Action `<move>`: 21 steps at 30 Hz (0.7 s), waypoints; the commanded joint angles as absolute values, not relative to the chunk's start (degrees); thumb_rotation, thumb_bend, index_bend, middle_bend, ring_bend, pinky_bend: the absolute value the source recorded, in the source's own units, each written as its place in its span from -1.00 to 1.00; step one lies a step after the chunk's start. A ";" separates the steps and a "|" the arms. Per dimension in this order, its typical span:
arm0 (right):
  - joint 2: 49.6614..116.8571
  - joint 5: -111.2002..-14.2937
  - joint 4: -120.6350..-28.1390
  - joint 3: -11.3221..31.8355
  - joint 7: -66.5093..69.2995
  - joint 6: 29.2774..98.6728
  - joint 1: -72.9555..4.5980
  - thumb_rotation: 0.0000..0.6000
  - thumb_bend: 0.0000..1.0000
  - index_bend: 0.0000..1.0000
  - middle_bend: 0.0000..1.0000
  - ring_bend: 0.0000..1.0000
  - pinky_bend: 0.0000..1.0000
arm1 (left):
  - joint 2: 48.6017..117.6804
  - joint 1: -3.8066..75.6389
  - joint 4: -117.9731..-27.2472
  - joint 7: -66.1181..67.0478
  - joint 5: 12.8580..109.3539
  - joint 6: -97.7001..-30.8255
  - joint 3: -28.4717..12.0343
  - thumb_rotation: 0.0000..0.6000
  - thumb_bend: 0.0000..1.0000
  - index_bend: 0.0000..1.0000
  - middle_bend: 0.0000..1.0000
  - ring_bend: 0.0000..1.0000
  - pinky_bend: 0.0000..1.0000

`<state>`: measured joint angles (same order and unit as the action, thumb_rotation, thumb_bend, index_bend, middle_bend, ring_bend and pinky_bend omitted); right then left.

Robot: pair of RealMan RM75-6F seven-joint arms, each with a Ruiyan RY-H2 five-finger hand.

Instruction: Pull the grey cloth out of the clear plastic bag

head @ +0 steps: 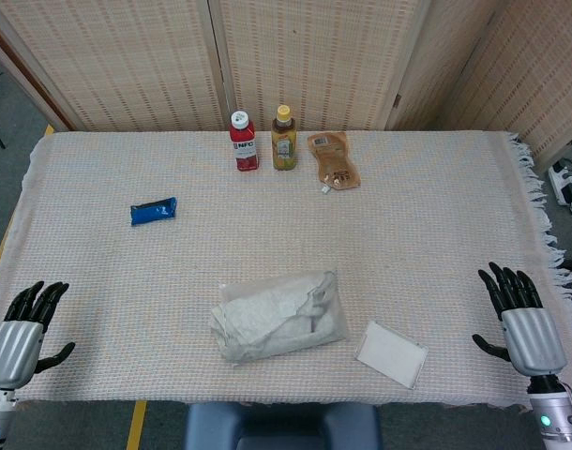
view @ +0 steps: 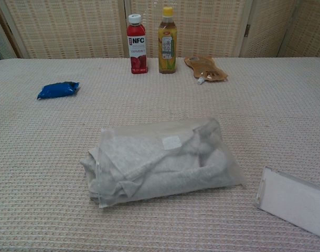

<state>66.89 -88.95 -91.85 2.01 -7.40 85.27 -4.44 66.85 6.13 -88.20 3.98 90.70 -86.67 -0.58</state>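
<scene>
The grey cloth (head: 267,323) (view: 149,168) lies folded inside the clear plastic bag (head: 325,305) (view: 217,136) near the table's front middle. A white label shows on the bag's top in the chest view. My left hand (head: 22,328) hovers at the front left corner of the table, fingers apart and holding nothing. At the front right corner my right hand (head: 520,319) is likewise spread and empty. Both hands are far from the bag. Neither hand shows in the chest view.
A red NFC bottle (head: 243,141) (view: 137,43), a yellow-capped bottle (head: 284,138) (view: 167,40) and a brown pouch (head: 333,159) (view: 205,69) stand at the back. A blue packet (head: 153,211) (view: 57,90) lies left. A white flat box (head: 391,353) (view: 296,202) sits right of the bag.
</scene>
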 commanded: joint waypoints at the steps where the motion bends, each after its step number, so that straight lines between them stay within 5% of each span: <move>1: 66.99 -89.07 -91.82 1.97 -7.46 85.26 -4.46 1.00 -0.89 -1.00 -1.00 -1.00 -1.00 | 66.83 6.13 -88.29 3.96 90.73 -86.64 -0.55 1.00 -0.56 -0.78 -0.72 -0.93 -0.72; 12: 69.76 -97.56 -92.73 -0.86 -5.27 83.22 -7.40 1.00 -0.88 -1.00 -1.00 -1.00 -1.00 | 67.35 6.37 -88.17 3.20 91.94 -86.98 -0.34 1.00 -0.56 -0.78 -0.71 -0.93 -0.72; 21: 78.99 -102.70 -95.57 -0.86 -16.33 73.66 -14.41 1.00 -0.81 -1.00 -1.00 -1.00 -1.00 | 67.22 7.04 -88.06 3.25 91.82 -84.56 0.56 1.00 -0.57 -0.78 -0.71 -0.93 -0.72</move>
